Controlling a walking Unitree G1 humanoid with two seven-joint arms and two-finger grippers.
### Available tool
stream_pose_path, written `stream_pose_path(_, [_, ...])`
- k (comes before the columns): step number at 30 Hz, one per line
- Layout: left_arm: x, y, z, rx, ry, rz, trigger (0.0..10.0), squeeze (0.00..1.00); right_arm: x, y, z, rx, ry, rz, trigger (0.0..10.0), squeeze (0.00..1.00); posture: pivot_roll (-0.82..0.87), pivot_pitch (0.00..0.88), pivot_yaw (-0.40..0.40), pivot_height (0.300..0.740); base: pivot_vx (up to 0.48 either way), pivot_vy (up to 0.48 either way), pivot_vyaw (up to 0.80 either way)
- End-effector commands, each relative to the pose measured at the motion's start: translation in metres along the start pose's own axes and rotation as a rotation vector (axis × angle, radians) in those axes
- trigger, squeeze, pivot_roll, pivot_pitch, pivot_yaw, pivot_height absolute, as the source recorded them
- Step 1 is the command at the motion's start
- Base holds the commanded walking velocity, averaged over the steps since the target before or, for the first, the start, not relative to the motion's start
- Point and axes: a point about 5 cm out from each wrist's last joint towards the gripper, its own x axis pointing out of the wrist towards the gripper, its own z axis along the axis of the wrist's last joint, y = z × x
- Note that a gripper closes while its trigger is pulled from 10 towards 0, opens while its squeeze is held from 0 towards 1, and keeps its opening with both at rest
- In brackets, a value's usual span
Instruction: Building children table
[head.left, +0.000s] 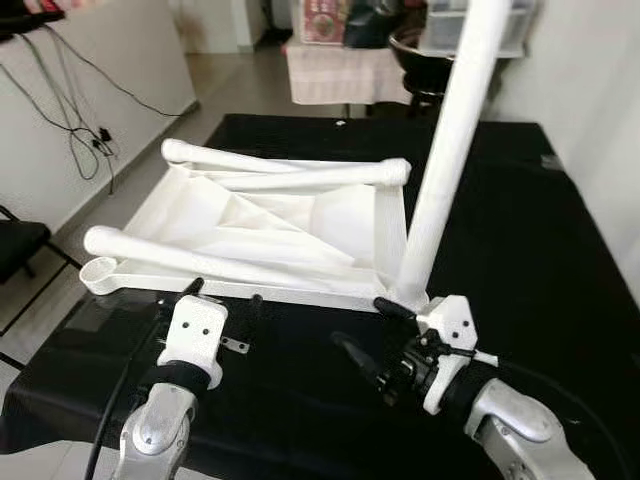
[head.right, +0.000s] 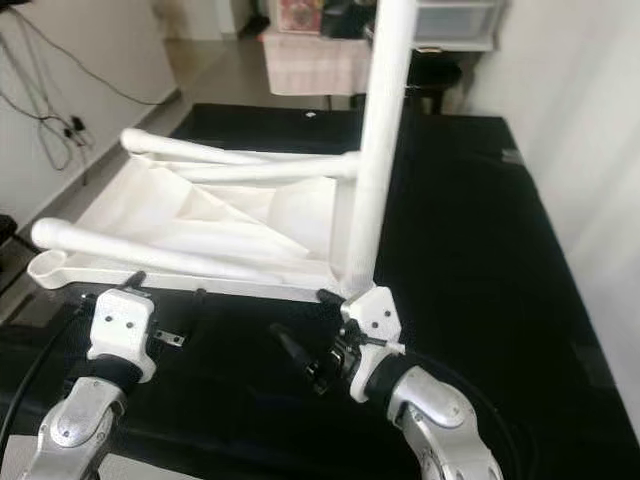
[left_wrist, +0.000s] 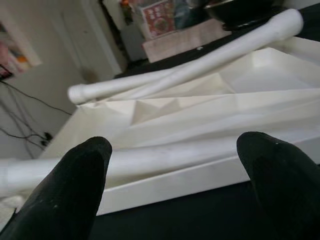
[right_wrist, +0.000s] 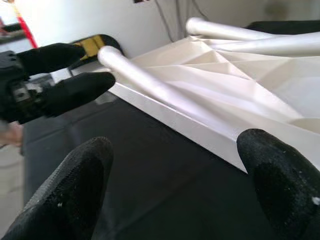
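- White plastic upside-down children's tabletop (head.left: 290, 225) lies on black cloth-covered work surface (head.left: 520, 250), just ahead of both grippers at 12 o'clock.
- One white tubular leg (head.left: 450, 150) stands upright in the near right corner socket; three loose white legs (head.left: 230, 268) lie across the tabletop, long axes running roughly 9-to-3.
- Right gripper (head.left: 365, 335) nearer the upright leg, at its 1 o'clock; fingers spread wide, holding nothing.
- Left gripper (head.left: 222, 292) low at the near edge, wide apart, empty, w/ nearest loose leg straight ahead.
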Motion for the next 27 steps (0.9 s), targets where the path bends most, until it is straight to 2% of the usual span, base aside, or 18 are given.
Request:
stream_pose_path(1, [-0.003,0.003,0.004,0.06,-0.037,0.051,10.0,0.06,0.004,0.003,-0.002,-0.012,-0.003,0.057,10.0,0.0,-0.02,0.045,0.023,0.74,0.0,0.0,0.0])
stream_pose_path(2, [-0.005,0.004,0.005,0.08,-0.045,0.083,10.0,0.54,0.009,0.001,-0.002,-0.031,-0.007,0.064,10.0,0.0,-0.01,0.038,0.015,0.74,0.0,0.0,0.0])
stream_pose_path(5, [-0.008,0.004,0.005,0.095,-0.04,0.11,10.0,0.54,0.016,-0.002,-0.003,-0.056,-0.016,0.067,10.0,0.0,0.0,0.031,0.013,0.74,0.0,0.0,0.0])
stream_pose_path(6, [-0.011,0.003,0.005,0.127,-0.041,0.122,10.0,0.49,0.023,-0.005,-0.004,-0.083,-0.021,0.056,10.0,0.0,0.0,0.026,0.01,0.74,0.0,0.0,0.0])
stream_pose_path(8, [-0.012,0.003,0.005,0.138,-0.042,0.126,10.0,0.49,0.025,-0.005,-0.004,-0.09,-0.022,0.054,10.0,0.0,0.0,0.026,0.01,0.74,0.0,0.0,0.0])
stream_pose_path(9, [-0.013,0.005,0.0,0.149,0.029,0.15,10.0,0.38,0.028,-0.008,-0.005,-0.089,-0.022,0.027,10.0,0.0,0.0,0.019,0.01,0.74,0.0,0.0,0.0])
stream_pose_path(10, [-0.013,0.005,0.0,0.149,0.029,0.15,10.0,0.38,0.028,-0.008,-0.005,-0.089,-0.022,0.027,10.0,0.0,0.0,0.019,0.01,0.74,0.0,0.0,0.0])
stream_pose_path(11, [-0.014,0.005,-0.006,0.139,0.102,0.129,10.0,0.08,0.03,-0.011,-0.005,-0.088,-0.025,0.001,10.0,0.0,0.0,0.017,0.013,0.74,0.0,0.0,0.0])
stream_pose_path(12, [-0.014,0.005,-0.006,0.139,0.102,0.129,10.0,0.08,0.03,-0.011,-0.005,-0.088,-0.025,0.001,10.0,0.0,0.0,0.017,0.013,0.74,0.0,0.0,0.0])
stream_pose_path(13, [-0.016,0.004,-0.011,0.086,0.137,0.114,10.0,0.0,0.033,-0.015,-0.006,-0.079,-0.027,-0.037,10.0,0.0,0.0,0.012,0.019,0.74,0.0,0.0,0.0])
stream_pose_path(14, [-0.016,0.004,-0.011,0.086,0.137,0.114,10.0,0.0,0.033,-0.015,-0.006,-0.079,-0.027,-0.037,10.0,0.0,0.0,0.012,0.019,0.74,0.0,0.0,0.0])
stream_pose_path(16, [-0.018,-0.002,-0.02,0.035,0.162,0.085,10.0,0.0,0.037,-0.023,-0.007,-0.063,-0.033,-0.107,10.0,0.0,-0.02,0.014,0.031,0.74,0.0,0.0,0.0])
stream_pose_path(21, [-0.019,-0.007,-0.025,0.014,0.169,0.064,10.0,0.0,0.039,-0.025,-0.007,-0.054,-0.043,-0.121,10.0,0.0,-0.02,0.015,0.038,0.74,0.0,0.0,0.0])
stream_pose_path(27, [-0.013,-0.01,-0.023,-0.066,0.117,0.035,10.0,0.0,0.046,-0.033,-0.009,-0.062,-0.042,-0.171,10.0,0.0,-0.01,0.014,0.031,0.74,0.0,0.0,0.0])
